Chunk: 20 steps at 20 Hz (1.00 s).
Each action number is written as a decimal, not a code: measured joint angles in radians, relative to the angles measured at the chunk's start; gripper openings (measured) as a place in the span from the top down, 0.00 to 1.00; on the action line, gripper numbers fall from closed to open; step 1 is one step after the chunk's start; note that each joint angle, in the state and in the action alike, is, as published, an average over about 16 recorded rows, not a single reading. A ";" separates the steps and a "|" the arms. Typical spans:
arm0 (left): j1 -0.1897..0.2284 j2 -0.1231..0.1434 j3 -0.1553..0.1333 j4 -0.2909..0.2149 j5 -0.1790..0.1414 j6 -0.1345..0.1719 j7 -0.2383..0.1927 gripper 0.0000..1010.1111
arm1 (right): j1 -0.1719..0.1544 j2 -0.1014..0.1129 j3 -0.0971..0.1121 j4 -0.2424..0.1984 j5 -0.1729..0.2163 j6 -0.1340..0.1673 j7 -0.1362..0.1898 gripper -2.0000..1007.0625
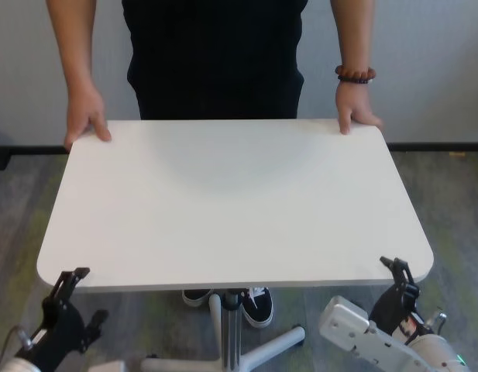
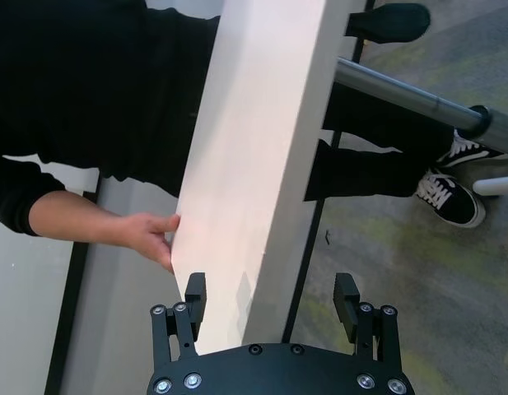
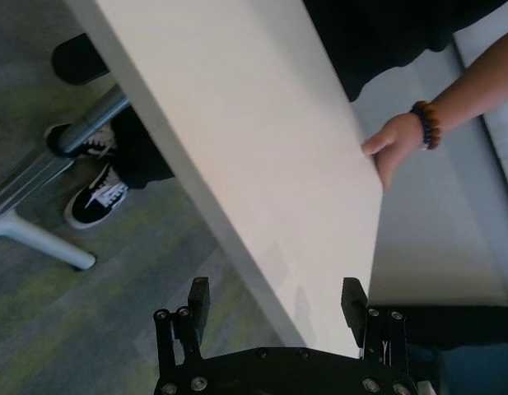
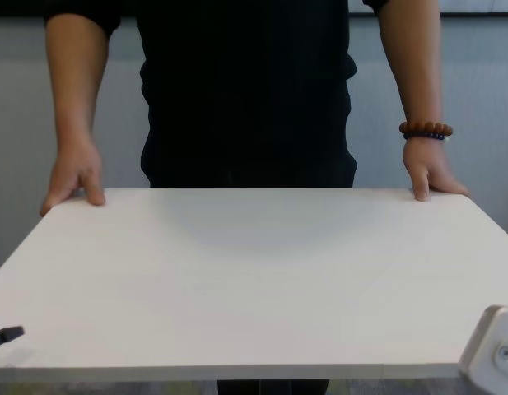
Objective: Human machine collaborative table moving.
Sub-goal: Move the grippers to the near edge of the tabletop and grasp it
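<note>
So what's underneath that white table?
Under the table: a metal pole on white base legs, and the person's black sneakers. Most of the legs are covered by the tabletop.

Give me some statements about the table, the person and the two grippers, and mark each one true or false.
1. The person has both hands on the far corners of the table. True.
2. The bracelet is on the wrist at the robot's left. False: it is at the robot's right.
3. The left gripper is open with the table's edge between its fingers. True.
4. The right gripper is shut and far from the table. False: it is open, straddling the table's edge.
5. A cup stands on the table. False: nothing stands there.
</note>
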 joint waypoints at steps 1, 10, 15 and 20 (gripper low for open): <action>-0.007 -0.008 0.001 0.008 0.007 0.000 0.003 0.01 | 0.000 -0.003 0.002 0.003 -0.004 -0.003 -0.004 0.01; -0.080 -0.066 -0.005 0.086 0.038 0.000 -0.001 0.01 | 0.000 -0.024 0.014 0.025 -0.045 -0.033 -0.028 0.01; -0.108 -0.085 -0.016 0.121 0.046 0.000 -0.008 0.01 | 0.010 -0.037 0.012 0.041 -0.064 -0.030 -0.014 0.01; -0.119 -0.096 -0.030 0.137 0.050 -0.002 -0.010 0.01 | 0.020 -0.048 0.011 0.055 -0.080 -0.024 0.001 0.01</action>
